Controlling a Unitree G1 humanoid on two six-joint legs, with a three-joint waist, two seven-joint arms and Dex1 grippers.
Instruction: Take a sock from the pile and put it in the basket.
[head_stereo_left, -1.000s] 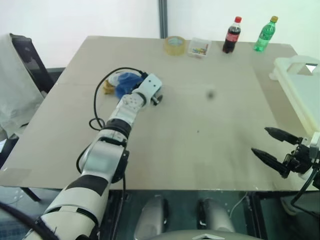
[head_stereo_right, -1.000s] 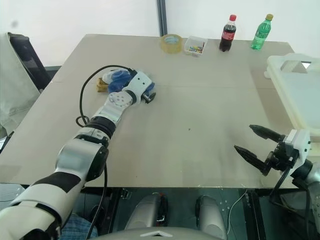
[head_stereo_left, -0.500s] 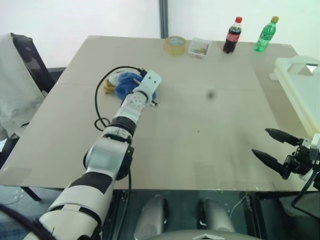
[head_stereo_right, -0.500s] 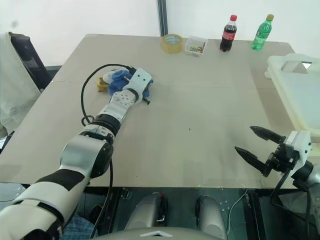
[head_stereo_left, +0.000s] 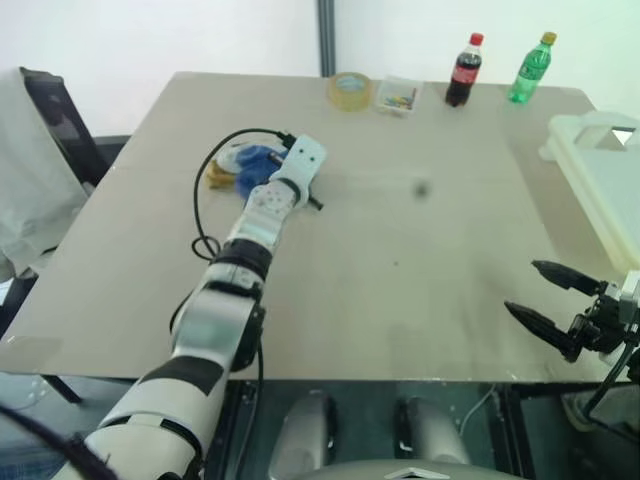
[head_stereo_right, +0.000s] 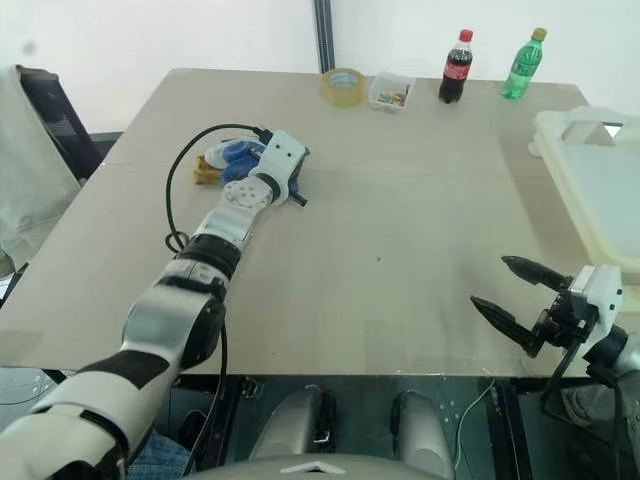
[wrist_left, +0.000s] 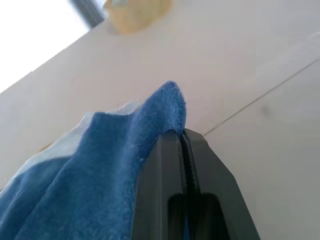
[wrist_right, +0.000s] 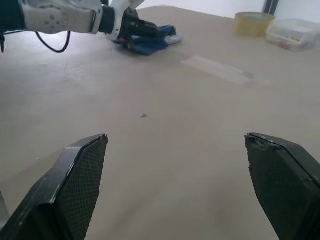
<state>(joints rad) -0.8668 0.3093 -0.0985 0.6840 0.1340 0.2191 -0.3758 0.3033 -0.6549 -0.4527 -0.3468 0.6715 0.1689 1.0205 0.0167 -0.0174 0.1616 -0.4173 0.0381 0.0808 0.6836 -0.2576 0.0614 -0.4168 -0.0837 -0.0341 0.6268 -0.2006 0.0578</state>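
Table: a wide beige table (head_stereo_left: 400, 250) is filling the scene, with a tape roll (head_stereo_left: 350, 90), a small clear box (head_stereo_left: 398, 96) and two bottles (head_stereo_left: 463, 70) standing along its far edge.
Pile: the pile (head_stereo_left: 240, 168) is lying on the far left part of the table, well apart from the basket (head_stereo_left: 600, 180) at the right edge.
Left gripper: the left gripper (wrist_left: 184, 165) is reaching into the pile with its fingers pressed together, pinching a fold of the blue sock (wrist_left: 100, 170) between them.
Right gripper: the right gripper (head_stereo_right: 515, 290) is hanging near the front right edge of the table with its fingers (wrist_right: 75, 185) spread wide, holding nothing.
Step in hand: the pick appears to be made; the sock is gripped but looks not yet lifted clear of the pile.
Next move: it is calling for a lift off the heap, then a short carry to the middle front of the table to set the sock down short of the basket, watching that no second sock is dragged along.
Hard to make out: the head views are hiding the fingertips behind the wrist housing, the basket is cut off by the picture edge, and how much cloth sits in the pinch cannot be told.
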